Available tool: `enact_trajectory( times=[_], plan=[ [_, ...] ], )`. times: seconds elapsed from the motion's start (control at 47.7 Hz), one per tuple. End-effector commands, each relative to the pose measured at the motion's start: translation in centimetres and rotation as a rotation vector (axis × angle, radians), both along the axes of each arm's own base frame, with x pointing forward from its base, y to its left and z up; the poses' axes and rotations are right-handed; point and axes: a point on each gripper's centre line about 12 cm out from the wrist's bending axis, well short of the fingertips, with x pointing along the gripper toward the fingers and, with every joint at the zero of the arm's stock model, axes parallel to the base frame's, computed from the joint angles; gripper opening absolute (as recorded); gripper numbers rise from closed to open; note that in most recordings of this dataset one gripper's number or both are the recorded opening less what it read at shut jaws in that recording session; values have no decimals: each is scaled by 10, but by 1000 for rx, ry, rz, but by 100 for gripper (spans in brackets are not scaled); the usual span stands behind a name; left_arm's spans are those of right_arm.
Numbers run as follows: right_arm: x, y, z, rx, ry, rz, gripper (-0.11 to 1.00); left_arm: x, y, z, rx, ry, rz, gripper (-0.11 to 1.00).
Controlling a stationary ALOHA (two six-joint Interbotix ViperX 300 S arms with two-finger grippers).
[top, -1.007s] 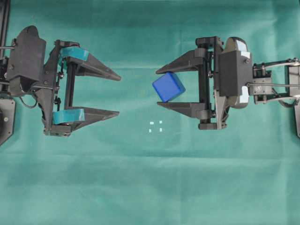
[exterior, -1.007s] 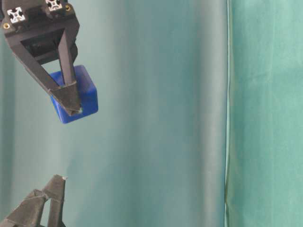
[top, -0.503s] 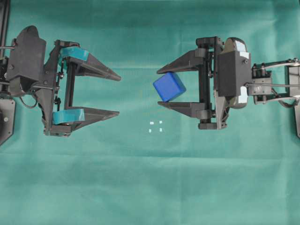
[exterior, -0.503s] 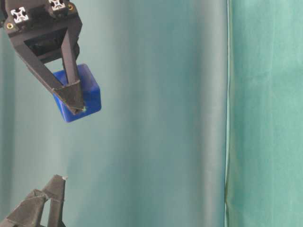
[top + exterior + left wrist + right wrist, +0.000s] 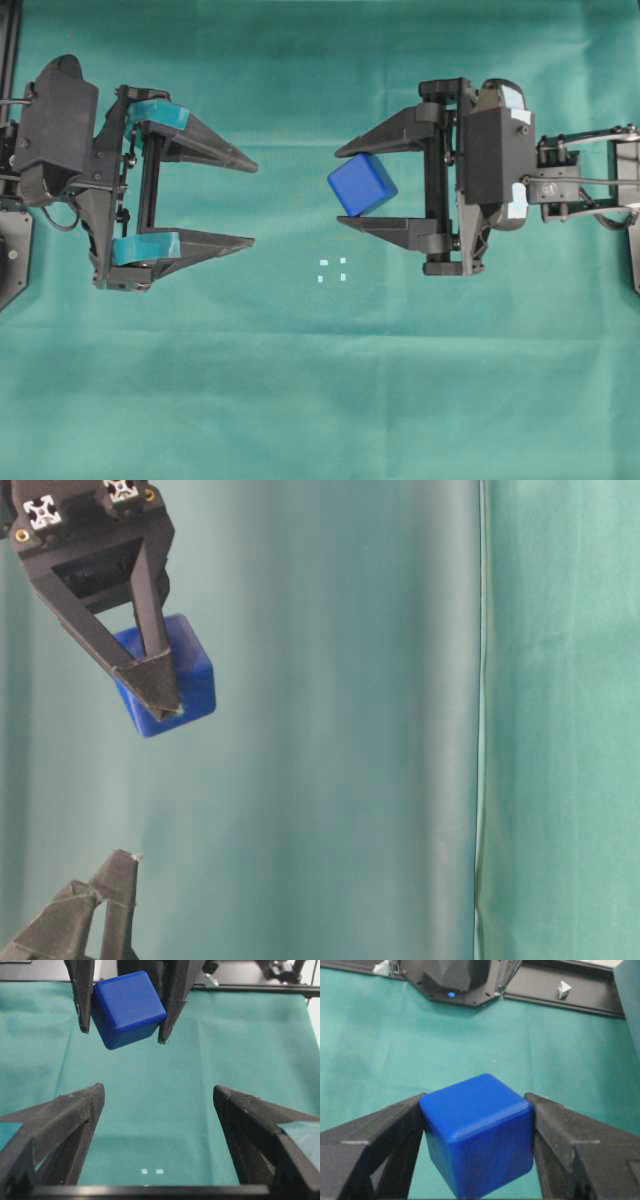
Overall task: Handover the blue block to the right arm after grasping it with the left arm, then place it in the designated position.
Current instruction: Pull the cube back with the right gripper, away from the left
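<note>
While the right pincer (image 5: 342,187) clamps the blue block (image 5: 361,185) between its two plain black fingers, the cube sits tilted, one corner pointing down and left in the overhead view, right of the frame's middle. The right wrist view shows both fingers pinching opposite edges of the block, which fills the lower middle of that frame. Seen from table level, the block hangs in the upper left, clear of the green cloth (image 5: 320,400) that covers the bench.

At the left of the overhead view, the left pincer (image 5: 252,202) stands wide open with nothing between its teal-banded fingers, well apart from the block. The designated position (image 5: 332,270), four tiny white marks, lies bare on the cloth just below and left of the block, between the two pincers.

From table level only the tips of the left pincer poke into the lower left corner, and the right pincer's body is cut off by the top edge. The block's embossed mark cannot be made out. The arms' bases run off the sides of the overhead frame.

Compared with a second ago, the block has drifted slightly toward the right with its pincer; the left pincer is unchanged.
</note>
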Motion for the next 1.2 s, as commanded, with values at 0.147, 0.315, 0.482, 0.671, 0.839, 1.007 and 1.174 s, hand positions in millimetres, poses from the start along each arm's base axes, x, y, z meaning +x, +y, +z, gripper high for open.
enact_trajectory(
  times=[0.147, 0.315, 0.482, 0.671, 0.839, 1.007, 1.174],
  plan=[
    [0, 1, 22, 9, -56, 0, 65, 1, 1, 10, -1, -29, 3, 100],
    [0, 1, 22, 10, -54, -2, 65, 1, 1, 10, -1, -29, 3, 100],
    [-1, 1, 20, 16, -34, -13, 65, 1, 0, 10, -1, -29, 2, 100],
    [-4, 1, 15, 26, 16, -38, 65, 1, 0, 10, 1, -29, 1, 100],
    [-7, 0, 8, 47, 79, -69, 65, 1, 0, 10, 1, -28, 1, 100],
    [-11, 0, 1, 63, 145, -98, 65, 1, 0, 10, 1, -28, 1, 100],
    [-12, 2, 0, 65, 160, -99, 65, 1, 0, 9, 2, -26, 1, 100]
  ],
)
